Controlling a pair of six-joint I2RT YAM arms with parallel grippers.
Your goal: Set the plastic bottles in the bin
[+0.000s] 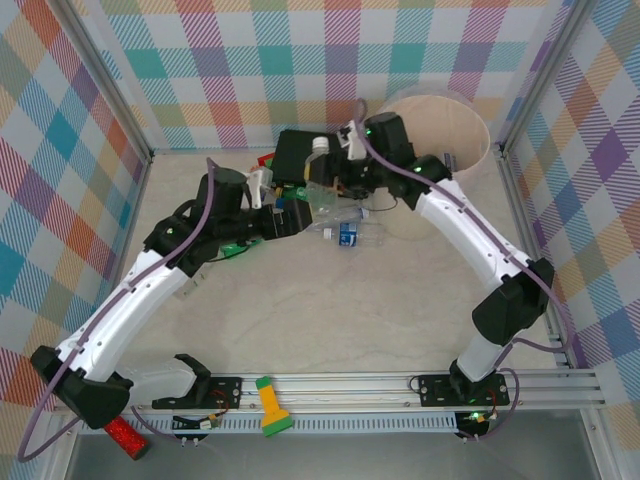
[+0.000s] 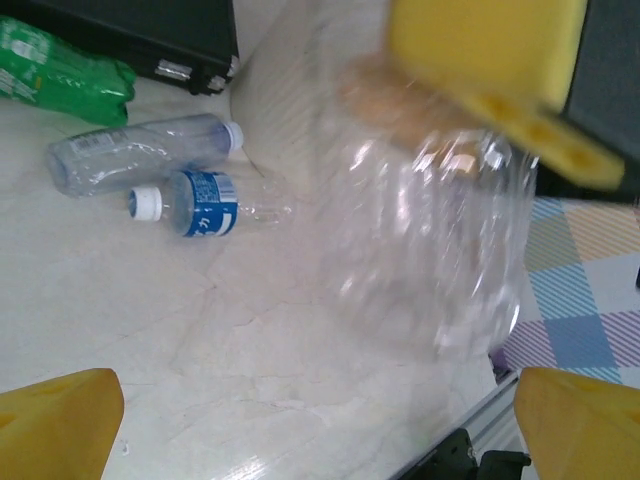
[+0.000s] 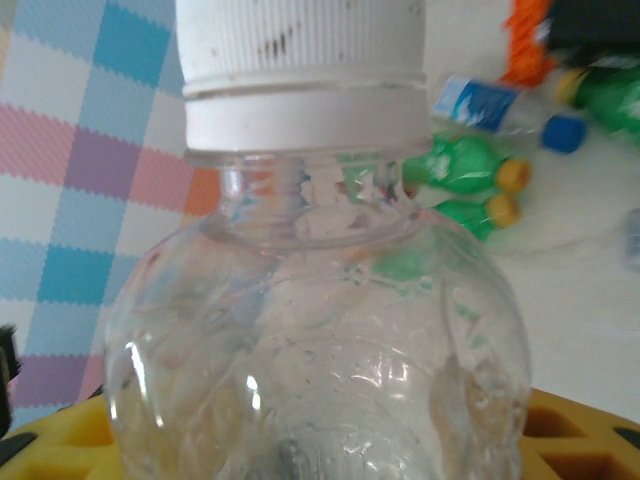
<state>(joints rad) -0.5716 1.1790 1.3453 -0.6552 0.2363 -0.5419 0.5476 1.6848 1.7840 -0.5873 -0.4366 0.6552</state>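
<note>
White-capped clear bottle (image 3: 310,330) clamped in right gripper (image 3: 320,445), base cut off below, left gripper (image 2: 318,425) spread wide, gripping nothing, same bottle blurred just ahead.

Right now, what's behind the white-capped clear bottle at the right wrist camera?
Green bottles with yellow caps, a blue-labelled bottle and a blue cap. The clear bottle lets what is directly behind it show through.

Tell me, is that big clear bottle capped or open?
Capped: a white ribbed cap sits on the neck of the clear bottle.
</note>
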